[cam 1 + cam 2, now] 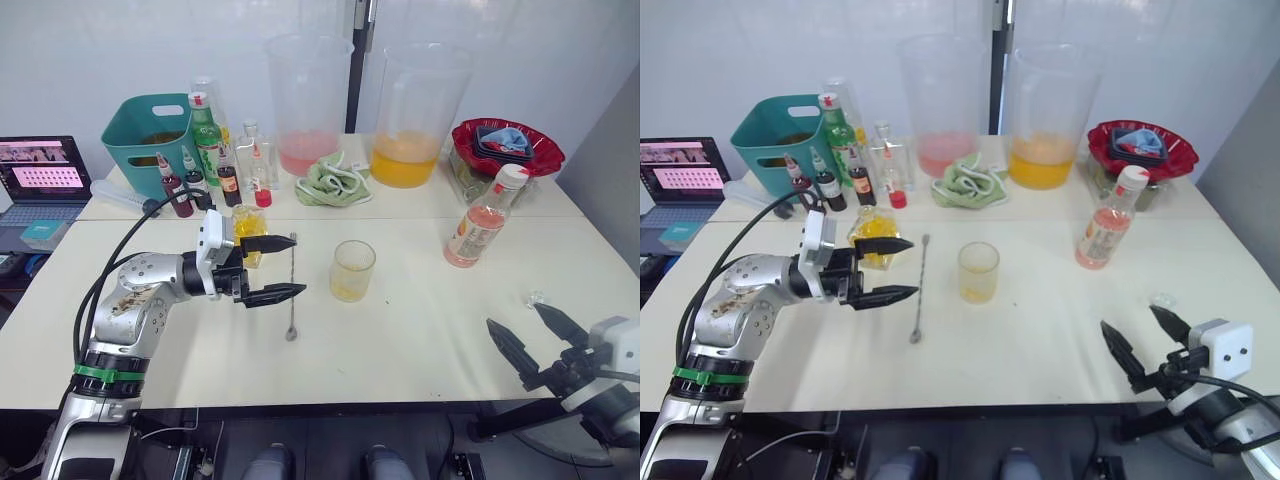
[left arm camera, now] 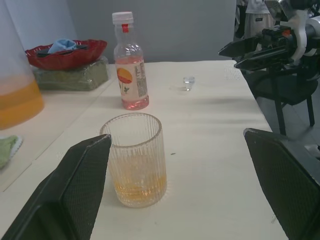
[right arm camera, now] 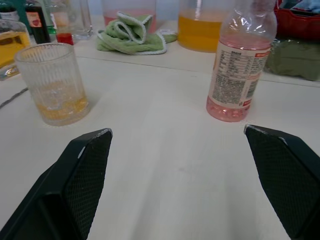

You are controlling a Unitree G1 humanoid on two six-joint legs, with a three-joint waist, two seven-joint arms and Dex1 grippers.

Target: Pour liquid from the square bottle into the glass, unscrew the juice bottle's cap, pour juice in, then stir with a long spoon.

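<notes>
Cream table (image 1: 420,330) bears ribbed glass (image 1: 352,271); both tools, left (image 1: 283,268) and right (image 1: 538,335), spread apart.

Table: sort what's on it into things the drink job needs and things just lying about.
For the job:
- square bottle
- glass
- juice bottle, cap on
- long spoon
- left gripper and right gripper, both open

Lying about:
- two big jugs
- green cloth
- teal bin
- red bowl
- small sauce bottles
</notes>
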